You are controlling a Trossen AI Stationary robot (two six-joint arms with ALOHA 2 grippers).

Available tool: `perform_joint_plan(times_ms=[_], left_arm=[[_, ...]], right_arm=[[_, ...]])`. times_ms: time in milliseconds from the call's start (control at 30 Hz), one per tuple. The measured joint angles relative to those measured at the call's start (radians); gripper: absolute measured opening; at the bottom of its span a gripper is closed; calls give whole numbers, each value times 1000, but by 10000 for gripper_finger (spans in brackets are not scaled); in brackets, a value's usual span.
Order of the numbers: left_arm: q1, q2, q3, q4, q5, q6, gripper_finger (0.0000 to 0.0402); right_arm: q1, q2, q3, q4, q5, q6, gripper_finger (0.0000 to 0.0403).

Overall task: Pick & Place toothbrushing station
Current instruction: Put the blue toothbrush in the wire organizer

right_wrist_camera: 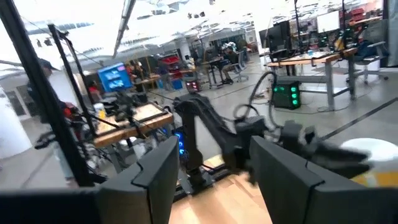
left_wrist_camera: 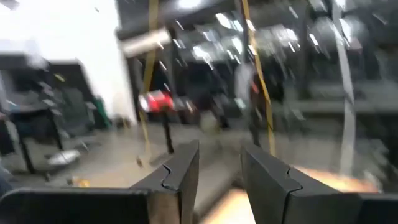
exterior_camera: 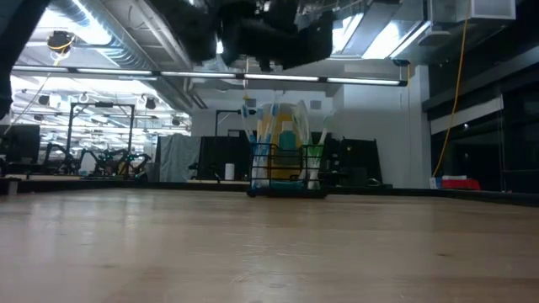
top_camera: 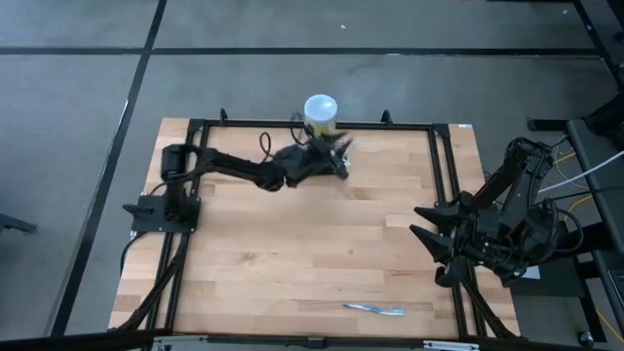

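Station [exterior_camera: 287, 162] stands at tabletop's [top_camera: 292, 253] far edge; left gripper [top_camera: 336, 156], fingers parted, could topple it; right gripper [top_camera: 429, 244] waits, open.

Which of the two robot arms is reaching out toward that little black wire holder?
The left arm: its left gripper hangs above the toothbrushing station at the table's far edge. The right gripper waits folded at the table's right side, well away.

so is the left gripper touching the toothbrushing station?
Apart. Low view shows the left gripper hanging above the toothbrushing station, with clear space between them.
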Motion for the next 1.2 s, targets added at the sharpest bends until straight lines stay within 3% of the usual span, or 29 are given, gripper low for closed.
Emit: perform_joint_plan(times_ms=[100,233,333,467,567,633,700,800,933,1033,1200], left_arm=[[-71,-69,-1,-146,-27,-5,113],[-197,-200,0,-352,-214,18,113],[-295,-312,0,-511,-359,18,113],[-439,-473,0,-639,-550,15,113],[-559,-560,0,-653,-657,18,113],[-633,-604,0,-651,-684,17,113],[-701,-625,0,-652,-718,19,113],[-789,-624,0,-646,-846,51,113],[-862,-620,0,-637,-952,54,113],[-896,-611,0,-638,-995,51,113],[-934,-602,0,-639,-1033,50,113]], right_arm=[[4,0,0,-54,55,9,201],[39,0,-23,-172,139,116,200],[82,-1,-78,-180,134,250,200],[137,-2,-175,-227,7,537,200],[153,7,-250,-422,-159,966,198],[125,27,-287,-596,-383,1331,192],[88,76,-306,-713,-667,1594,184],[62,171,-309,-764,-1027,1729,172],[61,279,-303,-816,-1386,1808,155],[62,319,-301,-848,-1509,1821,146],[54,329,-299,-889,-1409,1816,143]])
